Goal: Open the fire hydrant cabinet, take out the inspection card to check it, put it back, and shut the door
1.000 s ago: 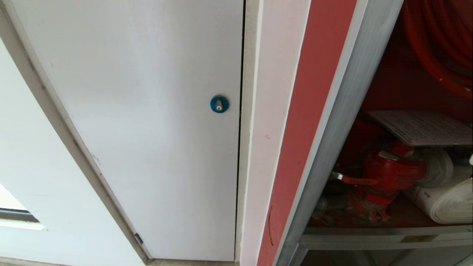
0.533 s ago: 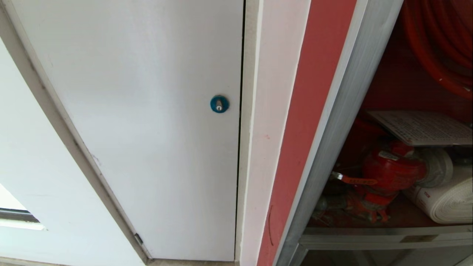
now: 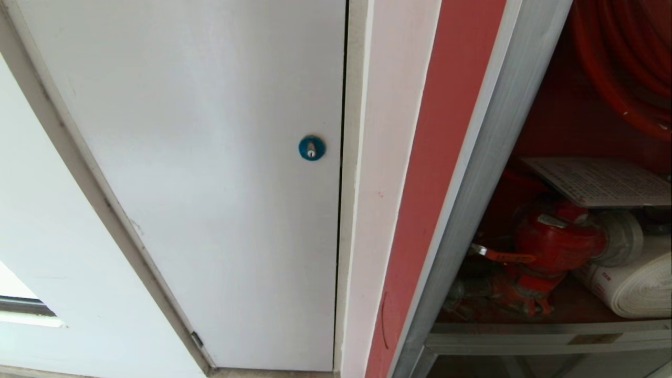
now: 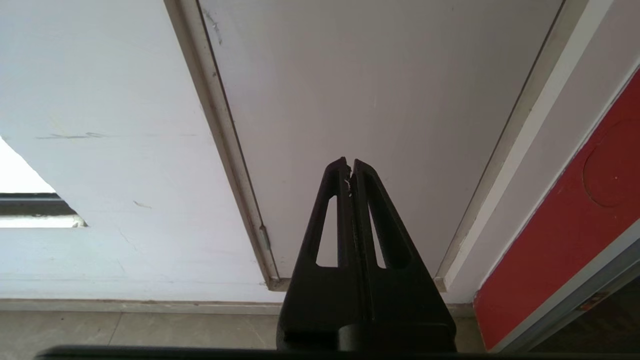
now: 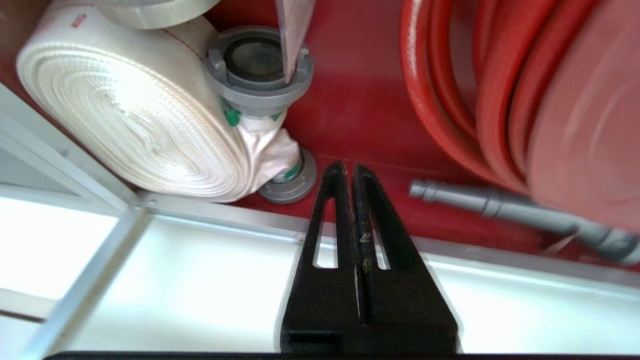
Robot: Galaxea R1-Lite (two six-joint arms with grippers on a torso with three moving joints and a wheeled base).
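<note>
Card: flat white printed inspection card (image 3: 598,181) laid on red valve (image 3: 556,241) inside open red, aluminium-framed fire hydrant cabinet (image 3: 462,173) | Step: judged card returned, door closing due | Right claw (image 5: 350,170) closed, empty, at sill beside white rolled hose (image 5: 135,125) | Left claw (image 4: 350,167) closed, parked | Room: red hose reel (image 5: 500,90) close; withdrawal over sill needed.

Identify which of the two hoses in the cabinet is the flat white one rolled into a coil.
The white rolled hose, lying on the cabinet floor with grey couplings; the red hose is round tubing wound on the reel.
</note>
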